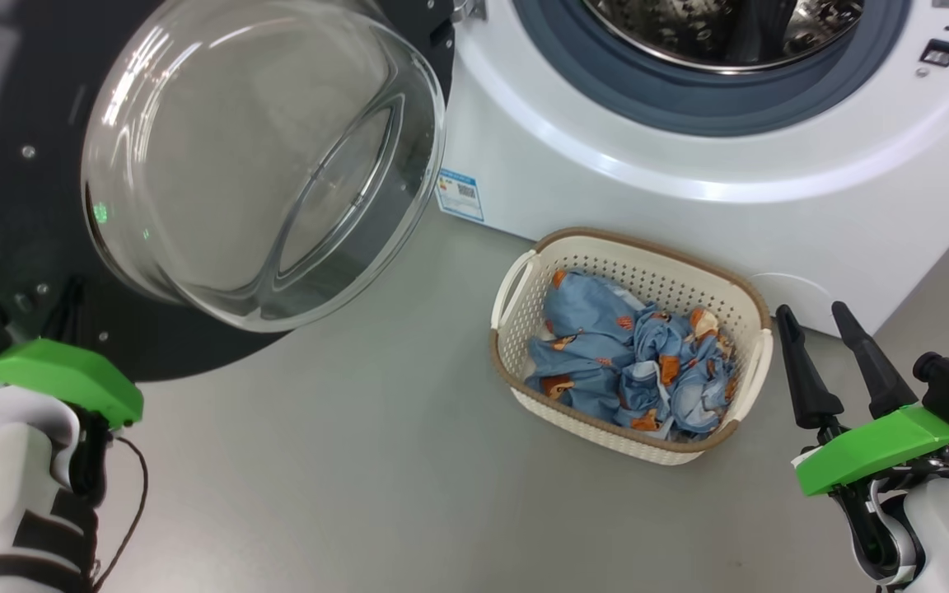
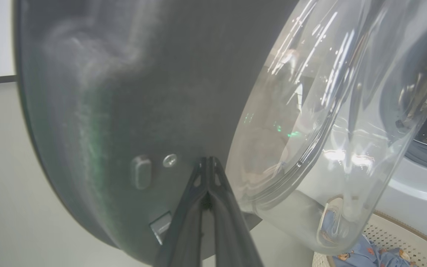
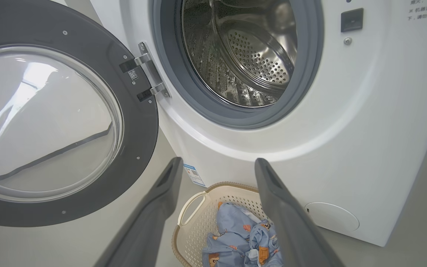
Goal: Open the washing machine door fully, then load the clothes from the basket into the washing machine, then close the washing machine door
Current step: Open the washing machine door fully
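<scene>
Clothes [image 1: 631, 362] in basket [image 1: 516, 342]; left gripper [image 2: 208, 163] closed, empty; right gripper [image 1: 812, 313] wide, empty.

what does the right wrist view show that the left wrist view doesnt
Right wrist view, not the left: the door hinge, the round cover low on the washing machine, and the open right gripper. Left wrist view, not the right: the shut left gripper pointing up the dark inner face of the door. Both: that door, its glass window, the drum, the basket and the clothes.
</scene>
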Robot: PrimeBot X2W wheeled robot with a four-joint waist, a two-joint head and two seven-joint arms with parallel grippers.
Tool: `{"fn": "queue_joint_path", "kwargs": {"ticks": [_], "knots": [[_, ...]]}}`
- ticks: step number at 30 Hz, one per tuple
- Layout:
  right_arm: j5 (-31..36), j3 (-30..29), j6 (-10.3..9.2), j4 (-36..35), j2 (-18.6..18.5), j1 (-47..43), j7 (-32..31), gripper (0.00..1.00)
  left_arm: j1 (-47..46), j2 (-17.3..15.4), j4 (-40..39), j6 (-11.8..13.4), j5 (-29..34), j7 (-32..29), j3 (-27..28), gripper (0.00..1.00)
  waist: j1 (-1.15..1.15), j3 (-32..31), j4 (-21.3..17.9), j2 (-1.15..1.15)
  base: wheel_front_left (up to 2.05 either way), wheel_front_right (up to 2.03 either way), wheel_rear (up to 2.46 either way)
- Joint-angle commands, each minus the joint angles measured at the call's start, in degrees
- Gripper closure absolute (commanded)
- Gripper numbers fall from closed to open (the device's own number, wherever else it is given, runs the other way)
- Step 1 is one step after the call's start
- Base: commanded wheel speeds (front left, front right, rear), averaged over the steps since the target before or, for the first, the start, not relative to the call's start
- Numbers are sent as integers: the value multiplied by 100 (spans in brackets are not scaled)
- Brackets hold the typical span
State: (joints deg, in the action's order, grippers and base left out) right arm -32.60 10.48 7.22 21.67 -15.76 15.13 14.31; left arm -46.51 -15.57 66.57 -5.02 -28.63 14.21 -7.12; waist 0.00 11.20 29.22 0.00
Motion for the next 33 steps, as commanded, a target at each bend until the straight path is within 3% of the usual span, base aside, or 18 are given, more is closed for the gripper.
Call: {"fn": "queue_joint_path", "kwargs": {"ticks": [1, 10, 11, 12, 13, 14, 24, 33], "knots": [[-70, 101, 26, -123, -1, 43, 69, 0, 74, -380, -233, -20, 47, 76, 144, 100, 0, -94, -74, 0, 0, 0, 0], [-95, 95, 26, -154, 73, -76, 69, 0, 756, -448, -1008, -33, 98, 78, 361, 100, 0, -372, -399, 0, 0, 0, 0], [-97, 84, 26, -156, 77, -92, 69, 0, 840, -438, -1127, -38, 104, 78, 386, 95, 0, -396, -433, 0, 0, 0, 0], [-98, 78, 26, -159, 80, -106, 69, 0, 921, -425, -1247, -41, 110, 78, 410, 69, 0, -416, -465, 0, 0, 0, 0], [-97, 72, 26, -161, 83, -119, 69, 0, 1000, -406, -1363, -40, 119, 78, 427, 26, 0, -434, -497, 0, 0, 0, 0], [-88, 60, 26, -156, 88, -130, 69, 0, 1076, -380, -1483, -30, 135, 78, 440, 0, 0, -451, -529, 0, 0, 0, 0], [-41, 95, 26, -196, 147, -214, 69, 0, 1757, -132, -2624, 85, 266, 78, 458, 0, 0, -633, -846, 0, 0, 0, 0], [21, 192, 26, -265, 130, -231, 69, 0, 2450, 101, -3733, 270, 270, 36, 347, 0, 0, -793, -1410, 0, 0, 0, 0]]}}
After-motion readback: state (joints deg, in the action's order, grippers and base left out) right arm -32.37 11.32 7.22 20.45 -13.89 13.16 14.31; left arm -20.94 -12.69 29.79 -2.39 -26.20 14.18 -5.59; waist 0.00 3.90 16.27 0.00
